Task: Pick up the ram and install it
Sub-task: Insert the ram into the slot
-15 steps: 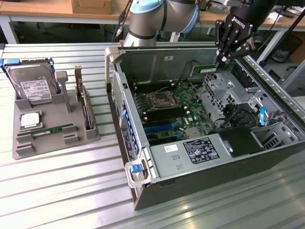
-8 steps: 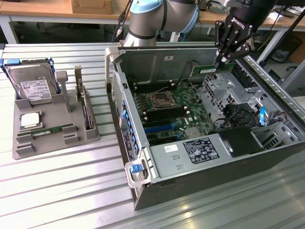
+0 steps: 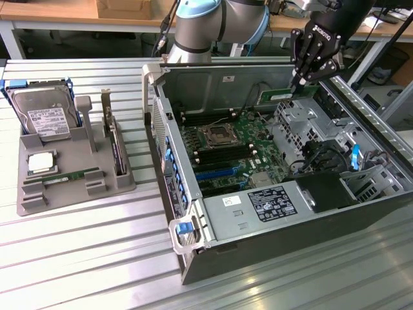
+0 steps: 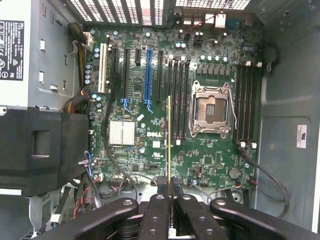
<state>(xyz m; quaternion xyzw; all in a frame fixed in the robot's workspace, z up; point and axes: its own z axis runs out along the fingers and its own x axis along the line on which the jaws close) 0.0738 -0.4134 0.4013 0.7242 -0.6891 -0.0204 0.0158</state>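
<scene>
– Pincer state?
– Clenched on the ram. The fingers press its two flat faces, and the stick is held level and edge-down.
– Where's the ram?
– In the air over the open case, about midway between the near and far walls and above the motherboard. It's not seated in anything. From the wrist view its thin edge runs parallel to the dark memory slots, just beside the processor socket.
– Socket loaded?
– No. The metal frame is visible, with no processor in it.
– Rest of the case?
– Power supply along the near side. Dark cables and a drive cage are on the exterior view's right.
– Outside the case?
– Grey tray on the slatted metal surface, well apart from the pincer, on the exterior view's left. A spare stick stands on edge in its front groove. The hard drive leans at the back, with the square processor chip between the two. An expansion card stands on edge at the tray's case-side end.
</scene>
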